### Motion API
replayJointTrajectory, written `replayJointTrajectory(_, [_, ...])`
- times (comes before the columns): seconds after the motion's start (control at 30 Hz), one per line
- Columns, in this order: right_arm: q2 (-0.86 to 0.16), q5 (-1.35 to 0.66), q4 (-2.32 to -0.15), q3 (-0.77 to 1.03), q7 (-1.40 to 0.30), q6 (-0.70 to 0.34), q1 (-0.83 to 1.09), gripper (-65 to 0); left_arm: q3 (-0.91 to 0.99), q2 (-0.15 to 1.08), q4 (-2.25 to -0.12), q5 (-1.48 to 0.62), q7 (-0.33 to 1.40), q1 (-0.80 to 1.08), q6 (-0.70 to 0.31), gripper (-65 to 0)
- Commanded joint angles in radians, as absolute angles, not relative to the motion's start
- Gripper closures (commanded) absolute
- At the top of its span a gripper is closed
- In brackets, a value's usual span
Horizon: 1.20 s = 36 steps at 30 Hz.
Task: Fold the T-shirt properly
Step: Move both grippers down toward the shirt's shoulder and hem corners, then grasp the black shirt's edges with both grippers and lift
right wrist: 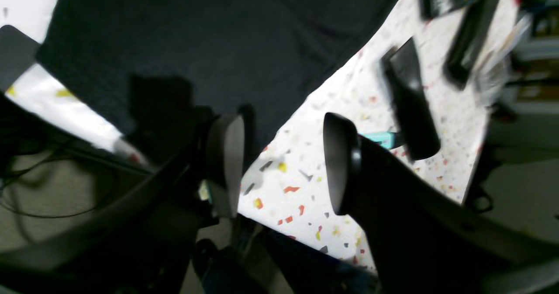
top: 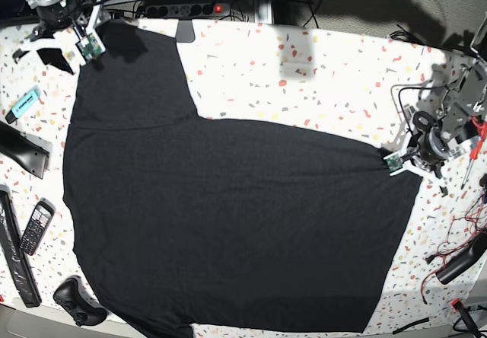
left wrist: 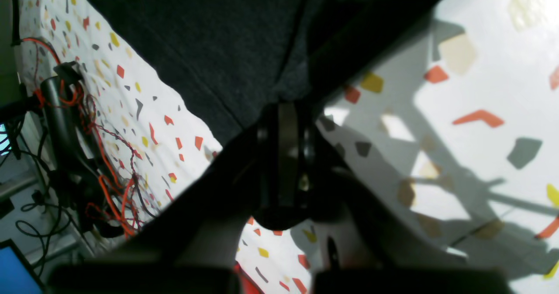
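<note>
Here the black T-shirt point(top: 228, 216) lies flat over most of the speckled table point(top: 335, 71), its near hem almost at the front edge. Bare cloth-covered table remains along the far side and right. The left gripper point(top: 396, 159) is closed, pinching the T-shirt's right corner. At the far left, the right gripper point(right wrist: 284, 163) hangs with jaws apart, empty, above the sleeve point(top: 133, 56).
</note>
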<state>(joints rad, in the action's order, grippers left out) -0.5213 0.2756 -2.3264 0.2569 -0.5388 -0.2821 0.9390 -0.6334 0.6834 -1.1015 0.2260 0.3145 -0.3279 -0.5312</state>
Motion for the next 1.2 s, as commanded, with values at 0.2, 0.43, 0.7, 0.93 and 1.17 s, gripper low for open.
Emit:
replayJointTrajectory(0.2, [-0.590,0.376,-2.226,0.263,-0.481,-0.281,0.935,-29.0,-0.636,0.645,-1.093,0.235,0.379,-0.321,-0.573,0.0])
replayJointTrajectory(0.43, [-0.659,0.375,-2.014,0.260,-0.472,-0.286,0.833,-28.9,-0.636,0.620,-1.093,0.235,0.396,-0.321,-0.572,0.0])
replayJointTrajectory(0.7, [-0.715,0.359,-1.978,0.260,-0.466,-0.339,0.801,-28.8,-0.636,0.604,-1.093,0.236,0.405,-0.321,-0.565,0.0])
replayJointTrajectory(0.93, [-0.715,0.338,-1.893,0.180,-0.464,-0.393,0.714,-28.8,-0.636,0.596,-1.093,0.236,0.427,-0.321,-0.561,0.0])
replayJointTrajectory(1.17, [-0.706,0.353,-1.828,0.007,-0.525,-0.392,0.594,-28.8,-0.636,0.596,-1.093,0.235,0.427,-0.321,-0.561,0.0])
